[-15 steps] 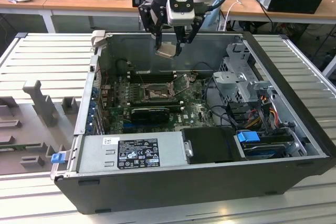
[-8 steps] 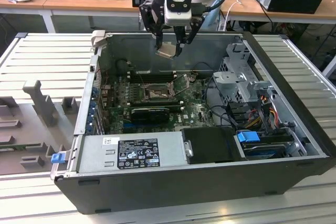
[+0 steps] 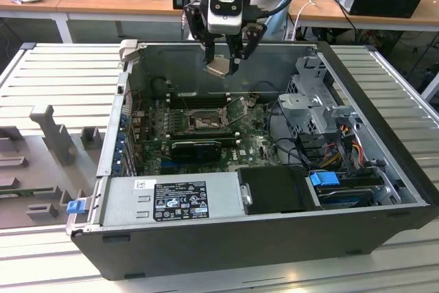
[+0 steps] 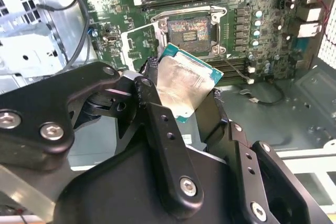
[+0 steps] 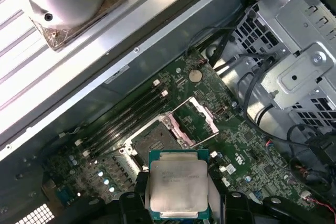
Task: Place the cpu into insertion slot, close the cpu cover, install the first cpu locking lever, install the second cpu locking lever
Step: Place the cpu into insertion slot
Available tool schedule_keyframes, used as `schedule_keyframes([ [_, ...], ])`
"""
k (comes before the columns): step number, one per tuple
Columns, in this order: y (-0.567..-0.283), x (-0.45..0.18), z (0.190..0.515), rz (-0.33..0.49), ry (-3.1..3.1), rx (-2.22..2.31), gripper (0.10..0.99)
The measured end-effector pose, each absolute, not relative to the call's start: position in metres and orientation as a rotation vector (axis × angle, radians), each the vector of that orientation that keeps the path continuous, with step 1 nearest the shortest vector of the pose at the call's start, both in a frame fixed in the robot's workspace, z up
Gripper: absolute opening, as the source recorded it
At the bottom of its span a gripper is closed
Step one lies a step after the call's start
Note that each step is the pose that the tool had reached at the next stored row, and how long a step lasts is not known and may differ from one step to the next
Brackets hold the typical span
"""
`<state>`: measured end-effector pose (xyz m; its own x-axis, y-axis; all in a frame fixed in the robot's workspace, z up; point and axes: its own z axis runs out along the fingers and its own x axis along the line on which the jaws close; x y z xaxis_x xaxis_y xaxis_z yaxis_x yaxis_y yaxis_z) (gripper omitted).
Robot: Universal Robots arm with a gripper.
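Observation:
My gripper [image 3: 221,66] hangs above the open computer case, shut on the cpu [image 3: 219,68], a pale silver square chip with a green edge. In the second wrist view the cpu [image 4: 184,80] [image 5: 178,184] sits tilted between the black fingers [image 4: 152,103], well above the board. The insertion slot [image 4: 191,30] [image 5: 152,140] [image 3: 206,122] lies open and dark on the green board below, a little off to one side of the chip. The cpu cover [image 4: 125,43] [image 5: 209,120] stands flipped up beside the socket.
Long black memory slots [image 3: 195,101] run behind the socket, and a black card [image 3: 195,149] lies in front of it. A power supply [image 3: 185,197] fills the case front. A metal drive cage [image 3: 315,101] with cables stands at the exterior view's right. A grey fixture [image 3: 48,128] sits outside the case.

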<state>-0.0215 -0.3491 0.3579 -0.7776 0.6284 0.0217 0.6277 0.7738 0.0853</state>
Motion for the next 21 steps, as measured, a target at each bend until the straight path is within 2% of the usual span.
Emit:
schedule_keyframes([
  [21, -0.3491, -0.0216, 0.3525, 0.131, 2.723, 1.521, 0.529],
])
